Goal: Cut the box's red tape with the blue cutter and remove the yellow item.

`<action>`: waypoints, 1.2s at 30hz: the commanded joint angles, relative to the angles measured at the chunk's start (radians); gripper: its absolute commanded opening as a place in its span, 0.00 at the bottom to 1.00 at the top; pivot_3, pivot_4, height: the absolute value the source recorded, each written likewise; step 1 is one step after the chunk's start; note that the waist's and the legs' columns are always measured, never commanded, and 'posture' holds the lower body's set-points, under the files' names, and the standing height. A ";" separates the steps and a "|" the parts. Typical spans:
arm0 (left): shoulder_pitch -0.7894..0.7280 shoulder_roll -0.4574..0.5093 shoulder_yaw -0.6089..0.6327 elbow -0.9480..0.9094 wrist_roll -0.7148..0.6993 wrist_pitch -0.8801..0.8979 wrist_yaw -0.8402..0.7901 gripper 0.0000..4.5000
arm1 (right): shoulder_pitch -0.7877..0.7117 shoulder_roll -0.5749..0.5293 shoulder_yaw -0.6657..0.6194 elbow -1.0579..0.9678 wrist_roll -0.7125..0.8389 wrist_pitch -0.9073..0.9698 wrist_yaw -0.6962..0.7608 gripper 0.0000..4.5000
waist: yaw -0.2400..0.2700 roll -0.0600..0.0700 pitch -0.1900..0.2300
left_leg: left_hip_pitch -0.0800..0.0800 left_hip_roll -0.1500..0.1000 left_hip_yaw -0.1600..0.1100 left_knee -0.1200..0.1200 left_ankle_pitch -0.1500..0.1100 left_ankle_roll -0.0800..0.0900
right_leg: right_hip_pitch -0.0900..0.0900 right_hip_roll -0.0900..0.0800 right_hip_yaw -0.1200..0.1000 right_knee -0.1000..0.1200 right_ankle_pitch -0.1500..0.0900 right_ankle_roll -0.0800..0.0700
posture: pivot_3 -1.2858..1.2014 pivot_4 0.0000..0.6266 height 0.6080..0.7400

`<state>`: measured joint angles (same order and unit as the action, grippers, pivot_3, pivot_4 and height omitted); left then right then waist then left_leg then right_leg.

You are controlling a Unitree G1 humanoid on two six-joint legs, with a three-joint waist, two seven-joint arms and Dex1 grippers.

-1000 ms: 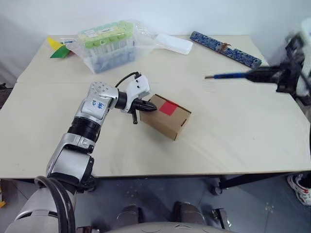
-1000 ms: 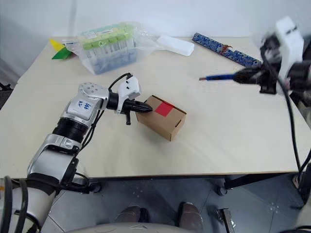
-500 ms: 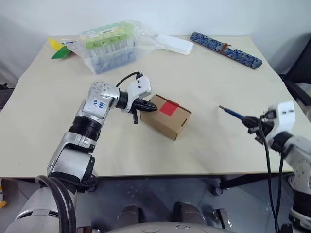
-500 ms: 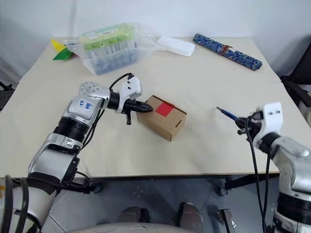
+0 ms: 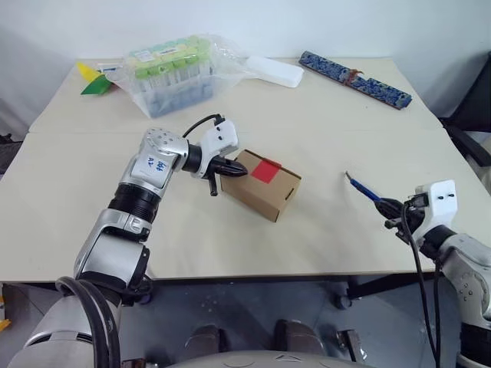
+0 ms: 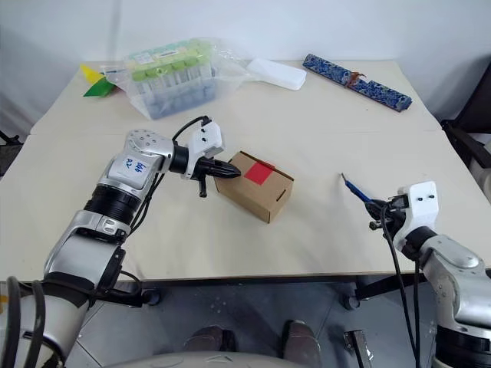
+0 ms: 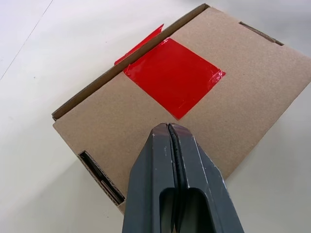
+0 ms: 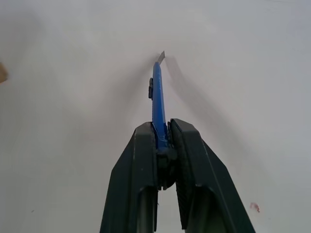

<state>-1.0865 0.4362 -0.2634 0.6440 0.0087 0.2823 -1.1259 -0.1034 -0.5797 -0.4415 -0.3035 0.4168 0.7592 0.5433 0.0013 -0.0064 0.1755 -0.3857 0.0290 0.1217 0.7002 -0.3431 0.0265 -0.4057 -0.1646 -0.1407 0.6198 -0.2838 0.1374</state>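
Left end effector [image 7: 171, 127] closed; right end effector [image 8: 163, 127] clamped low, level.

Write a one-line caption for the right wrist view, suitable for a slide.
The right gripper holds the blue cutter by its rear end, blade tip forward over the bare table.

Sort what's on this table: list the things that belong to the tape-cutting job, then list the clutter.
Job: box; red tape; blue cutter, held in the right gripper; left gripper, shut, at the box.

Clutter: bag of green-capped tubes; white case; patterned blue bar; yellow and green paper.
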 commanded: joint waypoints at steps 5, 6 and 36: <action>0.031 -0.001 -0.032 0.013 0.035 0.009 -0.008 0.00 | 0.056 -0.055 -0.020 -0.110 0.070 0.027 0.035 0.50 | 0.000 0.000 0.000 | 0.000 0.000 0.000 0.000 0.000 0.001 | -0.001 0.000 0.001 -0.001 0.000 0.000 | 0.52 0.24 1.00; 0.031 -0.002 -0.032 0.012 0.035 0.008 -0.007 0.00 | 0.066 -0.057 -0.013 -0.106 0.070 0.030 0.035 0.58 | 0.001 0.000 0.000 | 0.000 0.000 0.001 0.000 0.000 0.001 | -0.001 0.000 0.001 -0.001 0.000 0.000 | 0.52 0.24 1.00; 0.169 0.269 0.187 -0.424 -0.172 0.493 -0.040 0.00 | -0.746 -0.092 0.595 0.685 -0.269 -0.319 0.239 0.00 | -0.032 -0.002 0.002 | -0.004 0.001 0.004 -0.003 0.000 0.001 | -0.008 0.000 0.004 0.001 0.000 0.000 | 0.52 0.24 1.00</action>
<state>-0.9403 0.6894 -0.0930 0.2875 -0.1290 0.7288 -1.1543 -0.8201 -0.6796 0.1378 0.3287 0.1855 0.5007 0.7656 -0.0307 -0.0085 0.1779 -0.3892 0.0294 0.1255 0.6967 -0.3431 0.0274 -0.4138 -0.1641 -0.1366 0.6212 -0.2838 0.1376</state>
